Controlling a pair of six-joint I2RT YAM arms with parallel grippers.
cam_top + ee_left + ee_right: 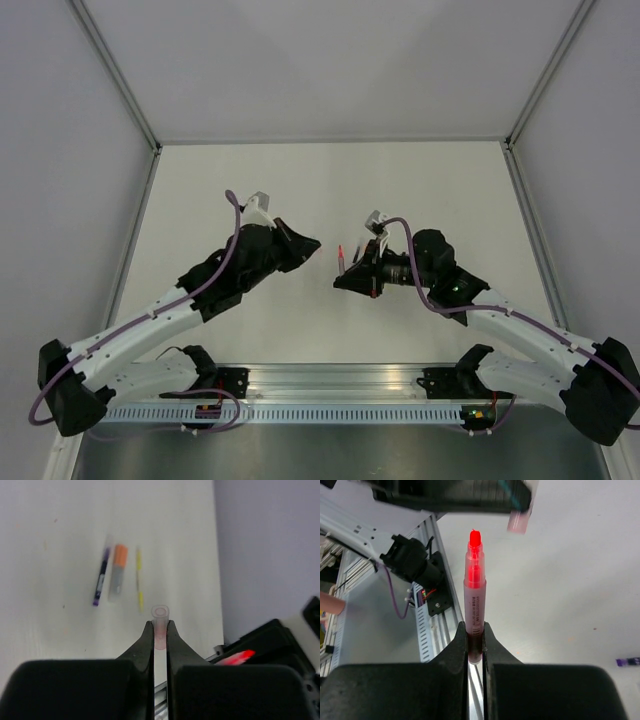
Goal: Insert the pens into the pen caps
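Pinching the pale pink cap (160, 614), left end effector (159, 626); right end effector (475, 628) clamps pink pen (474, 587).

Pale grey walls (330, 60) enclose a white table (330, 180), evenly lit.

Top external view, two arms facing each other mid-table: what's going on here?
The left gripper is shut on a pale pink pen cap, open end facing outward. The right gripper is shut on a pink pen, its red tip bare and pointing up. Pen and cap are apart, so nothing is inserted yet. A dark purple pen, a grey pen with an orange end and a yellow pen lie on the table.
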